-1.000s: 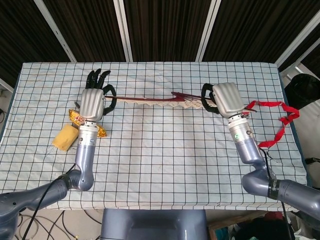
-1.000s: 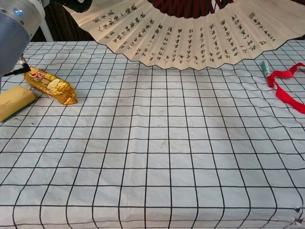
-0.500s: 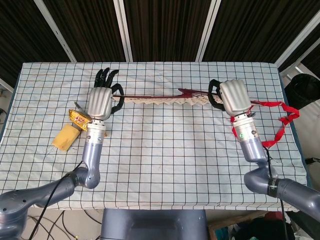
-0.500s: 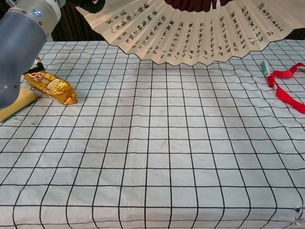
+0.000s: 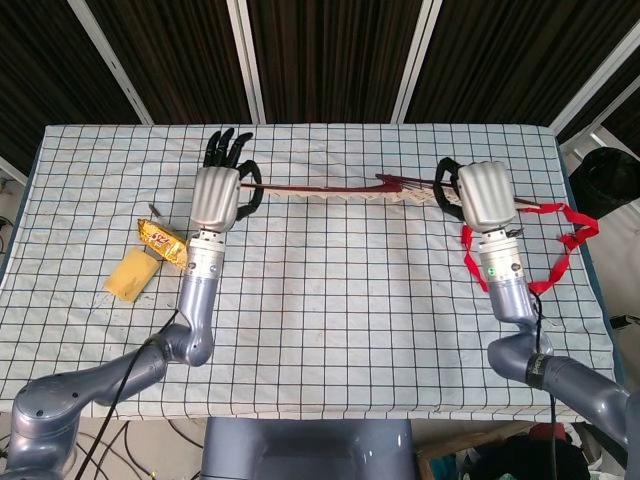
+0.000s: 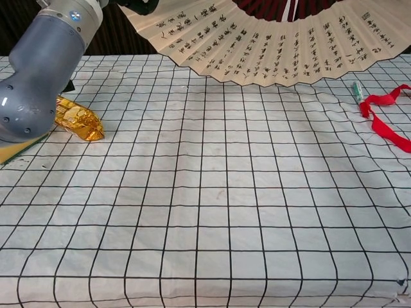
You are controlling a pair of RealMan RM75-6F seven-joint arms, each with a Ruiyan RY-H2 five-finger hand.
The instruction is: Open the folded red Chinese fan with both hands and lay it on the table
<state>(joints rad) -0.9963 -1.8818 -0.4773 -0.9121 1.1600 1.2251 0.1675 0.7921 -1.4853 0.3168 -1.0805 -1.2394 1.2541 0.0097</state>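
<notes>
Head view: one open fan (image 5: 340, 193), two hands gripping.

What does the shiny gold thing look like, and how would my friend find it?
Start at the checked tablecloth and go to its left side, beside the left arm. There lies a small gold packet, crinkly foil with some red print. A plain yellow sponge lies right next to it, but only the packet shines.

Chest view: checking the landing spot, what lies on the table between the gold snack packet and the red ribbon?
Checked tablecloth with one small green object between snack packet and ribbon.
</notes>
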